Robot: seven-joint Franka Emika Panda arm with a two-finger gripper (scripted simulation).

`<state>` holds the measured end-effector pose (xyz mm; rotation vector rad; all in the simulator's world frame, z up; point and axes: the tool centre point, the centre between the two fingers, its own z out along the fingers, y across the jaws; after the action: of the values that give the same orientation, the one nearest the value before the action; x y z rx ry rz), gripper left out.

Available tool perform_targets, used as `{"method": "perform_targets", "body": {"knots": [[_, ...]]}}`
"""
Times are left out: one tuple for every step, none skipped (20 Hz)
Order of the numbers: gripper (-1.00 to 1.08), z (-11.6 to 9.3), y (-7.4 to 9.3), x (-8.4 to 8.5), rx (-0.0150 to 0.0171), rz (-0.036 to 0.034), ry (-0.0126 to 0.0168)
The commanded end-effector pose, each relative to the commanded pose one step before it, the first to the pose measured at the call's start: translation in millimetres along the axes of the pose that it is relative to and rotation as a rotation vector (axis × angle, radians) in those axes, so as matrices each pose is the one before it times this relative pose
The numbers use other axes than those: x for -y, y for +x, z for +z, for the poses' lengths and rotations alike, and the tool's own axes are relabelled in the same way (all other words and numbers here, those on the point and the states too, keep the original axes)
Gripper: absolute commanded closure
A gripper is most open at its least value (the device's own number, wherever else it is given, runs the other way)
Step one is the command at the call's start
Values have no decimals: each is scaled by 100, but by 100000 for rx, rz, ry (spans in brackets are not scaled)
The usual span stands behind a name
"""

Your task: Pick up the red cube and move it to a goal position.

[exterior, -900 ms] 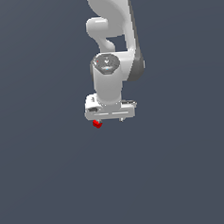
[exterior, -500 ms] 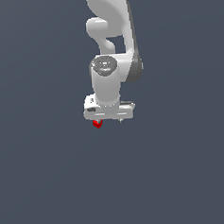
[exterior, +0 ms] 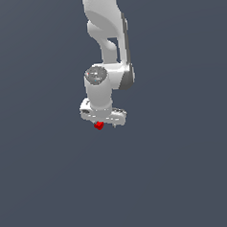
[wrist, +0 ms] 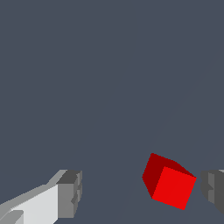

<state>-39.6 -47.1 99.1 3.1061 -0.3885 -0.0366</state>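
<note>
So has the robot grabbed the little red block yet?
Not yet. Done: the gripper has reached the red block, and its jaws stand open on either side of it. In hand: lining up, since the block sits much nearer one finger than the other and touches neither. Left: close, lift, and carry it to the goal, which no view shows.

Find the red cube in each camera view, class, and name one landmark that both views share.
Exterior view: the red cube peeks out just under the white gripper, near the picture's middle.
Wrist view: the red cube sits between the two fingers, much nearer one of them.
Shared landmark: the gripper itself.
</note>
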Motion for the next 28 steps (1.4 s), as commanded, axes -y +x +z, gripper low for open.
{"method": "perform_targets", "body": {"knots": [[-92,1694,-740,-1323,-406,7839,237],[-92,687,-284,-529,-182,3172,118],[-92,646,-266,-496,-171,2975,111],[-92,606,-249,-462,-159,2780,106],[-92,565,-231,-425,-146,2577,104],[-92,524,-213,-390,-133,2377,100],[-92,484,-196,-357,-121,2185,95],[-92,444,-180,-325,-110,1996,89],[-92,404,-163,-292,-98,1808,83],[-92,364,-146,-261,-87,1623,79],[-92,325,-130,-228,-74,1436,75],[-92,287,-114,-195,-62,1251,73],[-92,248,-99,-162,-49,1069,71],[-92,211,-83,-131,-36,892,69],[-92,173,-68,-100,-25,714,65],[-92,135,-53,-72,-15,545,58],[-92,97,-39,-45,-7,375,46],[-92,57,-21,-29,-3,227,31],[-92,19,-8,-7,-1,68,10],[108,0,0,0,0,0,0],[108,0,0,0,0,0,0],[108,0,0,0,0,0,0],[108,0,0,0,0,0,0],[108,0,0,0,0,0,0],[108,0,0,0,0,0,0],[108,0,0,0,0,0,0],[108,0,0,0,0,0,0],[108,0,0,0,0,0,0]]}}
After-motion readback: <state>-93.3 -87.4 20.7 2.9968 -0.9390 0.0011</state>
